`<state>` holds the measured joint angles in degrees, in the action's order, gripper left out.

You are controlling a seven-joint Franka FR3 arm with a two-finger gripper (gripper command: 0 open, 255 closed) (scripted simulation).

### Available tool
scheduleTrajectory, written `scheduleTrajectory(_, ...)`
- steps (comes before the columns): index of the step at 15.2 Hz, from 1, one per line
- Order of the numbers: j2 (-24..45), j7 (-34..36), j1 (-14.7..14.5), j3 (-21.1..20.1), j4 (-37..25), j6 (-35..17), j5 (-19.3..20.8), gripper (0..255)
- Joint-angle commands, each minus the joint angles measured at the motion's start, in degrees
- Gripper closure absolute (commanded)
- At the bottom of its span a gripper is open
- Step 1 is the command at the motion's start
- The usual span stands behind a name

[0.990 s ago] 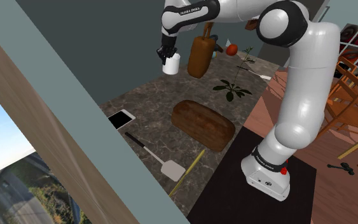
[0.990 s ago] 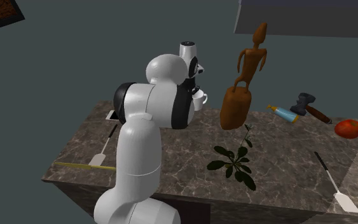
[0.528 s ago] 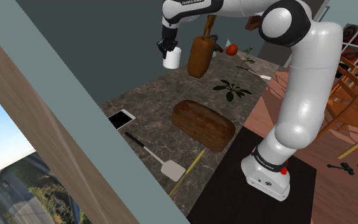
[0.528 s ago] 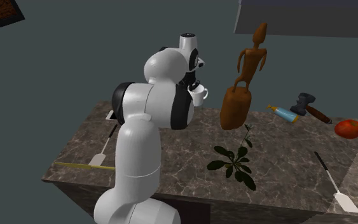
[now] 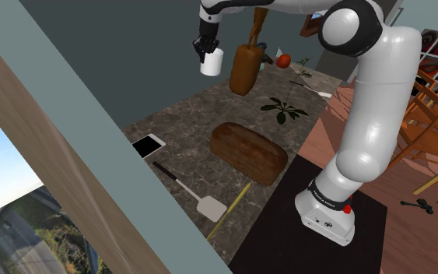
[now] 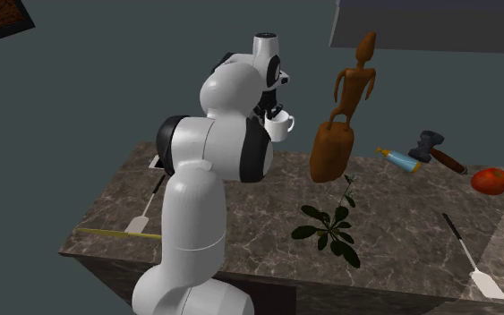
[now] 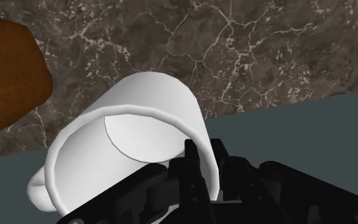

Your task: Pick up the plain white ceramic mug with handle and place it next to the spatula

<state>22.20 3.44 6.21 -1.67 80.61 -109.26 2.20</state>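
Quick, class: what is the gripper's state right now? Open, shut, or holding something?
Gripper: shut on the white mug, holding it by its rim in the air above the marble counter.

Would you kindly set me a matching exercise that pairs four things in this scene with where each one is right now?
Things:
1. white mug
2. phone
3. brown loaf
4. red fruit

Places:
A. flat on the counter, by the handle end of the spatula
B. at the counter's far end, near the hammer
C. up in the air, clasped by the gripper
D. on the counter, the closest of the four to the stand

Pairs: 1-C, 2-A, 3-D, 4-B.
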Motion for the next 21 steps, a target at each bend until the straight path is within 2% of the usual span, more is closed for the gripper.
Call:
scheduleTrajectory(1, 0.1, 0.0, 0.0, 0.0, -1.8, 1.7, 0.0, 255)
scheduleTrajectory(4, 0.2, -0.1, 0.0, 0.0, -4.1, 3.8, 0.0, 255)
scheduleTrajectory(12, -10.2, 8.7, -5.6, -2.7, 10.9, -0.3, 1.3, 255)
scheduleTrajectory(21, -17.4, 19.6, -11.6, -7.1, 20.3, -1.9, 2.3, 255)
